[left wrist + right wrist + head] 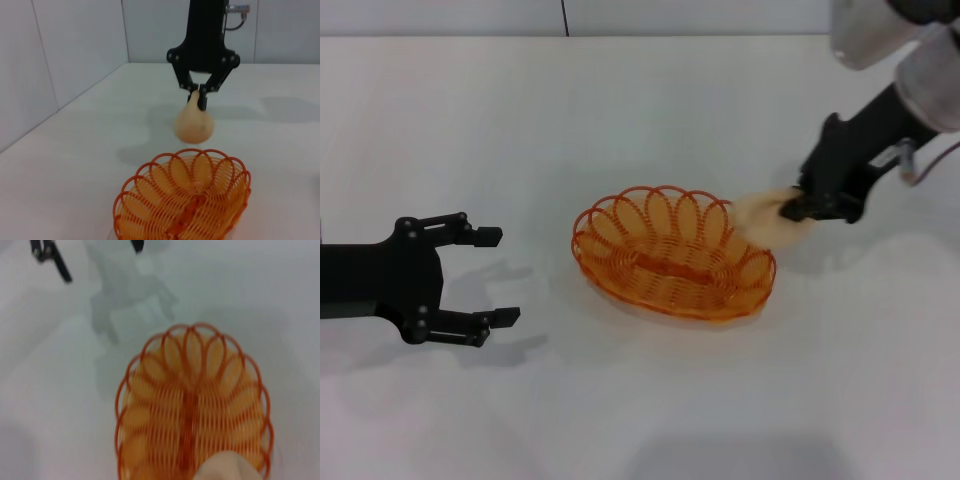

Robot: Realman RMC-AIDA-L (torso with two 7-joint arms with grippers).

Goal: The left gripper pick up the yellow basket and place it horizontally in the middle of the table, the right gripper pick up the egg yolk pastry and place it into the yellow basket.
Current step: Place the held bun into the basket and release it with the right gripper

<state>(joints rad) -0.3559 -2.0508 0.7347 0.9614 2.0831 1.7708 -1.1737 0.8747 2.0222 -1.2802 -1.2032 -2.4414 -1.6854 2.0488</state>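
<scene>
The yellow basket (pixel 672 255) stands empty on the white table (pixel 620 400) at its middle; it also shows in the left wrist view (pixel 186 200) and the right wrist view (pixel 192 400). My right gripper (pixel 798 208) is shut on the egg yolk pastry (pixel 767 219) and holds it in the air just beyond the basket's right end. The left wrist view shows the pastry (pixel 194 125) hanging from that gripper (pixel 197 97) above the basket's far rim. My left gripper (pixel 495 278) is open and empty, left of the basket and apart from it.
A white wall (pixel 75 45) borders the table's far side. Bare tabletop lies in front of the basket and to its left around my left gripper (pixel 87 257).
</scene>
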